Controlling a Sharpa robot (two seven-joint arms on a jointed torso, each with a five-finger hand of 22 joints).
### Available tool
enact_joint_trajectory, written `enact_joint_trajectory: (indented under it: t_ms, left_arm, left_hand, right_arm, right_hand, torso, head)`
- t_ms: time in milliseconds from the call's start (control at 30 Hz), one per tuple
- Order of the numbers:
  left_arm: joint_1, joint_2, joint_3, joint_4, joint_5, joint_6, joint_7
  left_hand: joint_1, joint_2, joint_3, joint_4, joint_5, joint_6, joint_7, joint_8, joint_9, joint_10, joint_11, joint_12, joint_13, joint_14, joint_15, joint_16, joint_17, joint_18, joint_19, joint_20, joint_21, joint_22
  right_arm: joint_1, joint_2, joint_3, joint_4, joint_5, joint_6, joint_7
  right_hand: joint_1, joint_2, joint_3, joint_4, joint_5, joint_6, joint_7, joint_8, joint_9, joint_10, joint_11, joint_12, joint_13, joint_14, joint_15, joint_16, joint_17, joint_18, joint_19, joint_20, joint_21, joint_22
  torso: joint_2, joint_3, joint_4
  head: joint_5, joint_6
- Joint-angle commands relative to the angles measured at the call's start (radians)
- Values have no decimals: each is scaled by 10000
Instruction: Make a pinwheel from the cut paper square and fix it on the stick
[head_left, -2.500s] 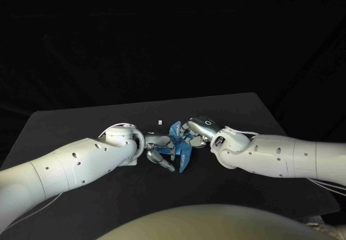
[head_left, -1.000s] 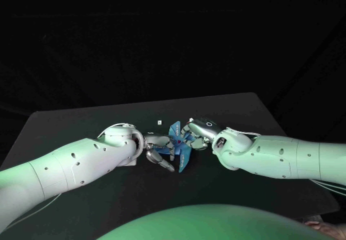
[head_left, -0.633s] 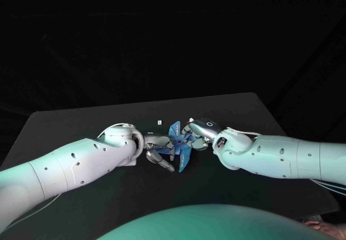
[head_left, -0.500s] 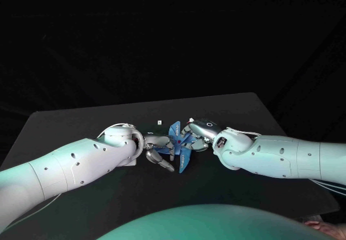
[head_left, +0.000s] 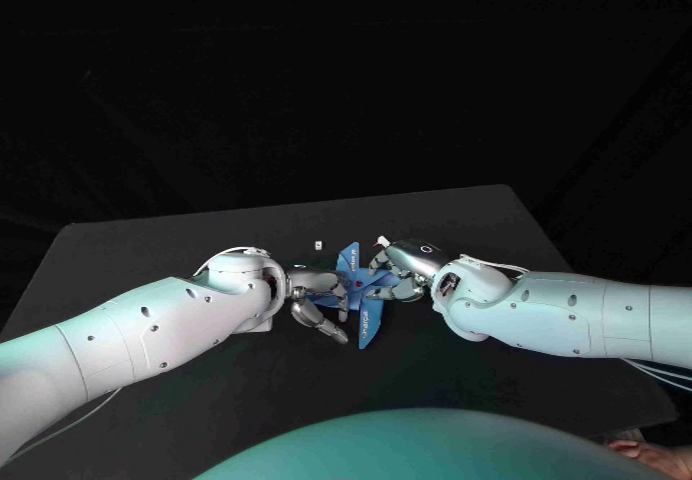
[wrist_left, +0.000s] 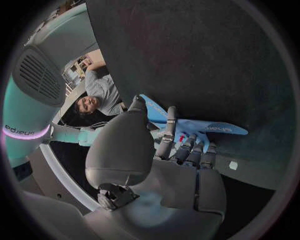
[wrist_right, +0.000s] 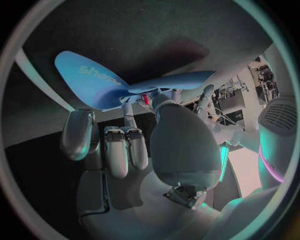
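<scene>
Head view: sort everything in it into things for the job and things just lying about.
For the job:
blue paper pinwheel
left hand and right hand, both holding it

Lying about:
small white bit on the black table, apart from both hands

The pinwheel (head_left: 361, 298) is smooth blue paper; the table (head_left: 476, 215) matt black; left hand (head_left: 312, 296) and right hand (head_left: 398, 272) satin silver metal.
</scene>
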Motion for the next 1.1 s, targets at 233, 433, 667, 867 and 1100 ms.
enact_joint_trajectory:
  t_ms: [233, 433, 667, 867, 1100]
  left_arm:
    - [-70, -59, -61, -52, -44, 540, -272]
    - [-78, -81, -61, -47, -44, 520, -281]
    - [-83, -101, -61, -31, -45, 444, -277]
    - [-86, -100, -61, -29, -46, 422, -279]
    - [-90, -104, -61, -22, -46, 417, -282]
  left_hand:
    - [11, 111, 1, -11, -48, 68, 15, -51, 20, -50, 2, 67, 14, -18, 87, -43, -6, 14, 41, 17, 33, 12]
    - [11, 111, 1, -11, -48, 68, 15, -51, 20, -50, 2, 67, 14, -18, 87, -43, -6, 14, 41, 17, 33, 12]
    - [9, 115, -1, -11, -48, 81, 21, -56, 23, -54, 5, 67, 14, -14, 91, -42, -4, 8, 41, 16, 33, 11]
    - [11, 85, -17, -10, -47, 112, 28, -69, 32, -130, 18, 57, 5, -10, 103, -40, -2, -7, 44, 16, 34, 12]
    - [11, 85, -17, -10, -47, 115, 28, -69, 33, -134, 18, 57, 5, -7, 104, -39, -1, -7, 45, 16, 35, 12]
  right_arm:
    - [-134, -158, -7, 19, 141, -66, -62]
    - [-230, -158, -6, -15, 187, -104, 85]
    - [-362, -125, -6, 17, 118, -203, 180]
    - [-409, -112, -5, 22, 43, -552, 174]
    - [-423, -70, -5, -15, 23, -681, 137]
  right_hand:
    - [1032, 254, 522, -156, 118, -8, 15, -55, -106, 1040, 89, 35, 2635, 1060, 60, 40, 2632, 121, 26, 34, 70, 1537]
    - [1320, 207, 734, -376, 185, -22, 43, -95, -170, 1040, 115, 35, 2635, 1060, 62, 40, 2632, 119, 26, 35, 72, 1539]
    - [1408, -49, 730, -546, 211, -54, 70, -141, -235, 1040, 140, 35, 2635, 1060, 63, 40, 2632, 127, 11, 35, 16, 1528]
    - [1414, -144, 666, -581, 199, -117, 87, -179, -272, 1040, 156, 35, 2635, 1060, 66, 40, 2632, 132, 3, 37, -16, 1521]
    - [1427, -188, 553, -612, 163, -342, 152, -302, -376, 1040, 208, 35, 2635, 1060, 99, 40, 2632, 143, -21, 55, -110, 1499]
  torso:
    - [-1, 11, -2]
    - [1, 23, 10]
    - [0, 11, 6]
    - [-2, 1, 13]
    - [7, 0, 13]
  head:
    - [-32, 1]
    - [-18, 1]
    - [-15, 1]
    - [-33, 1]
    - [-41, 1]
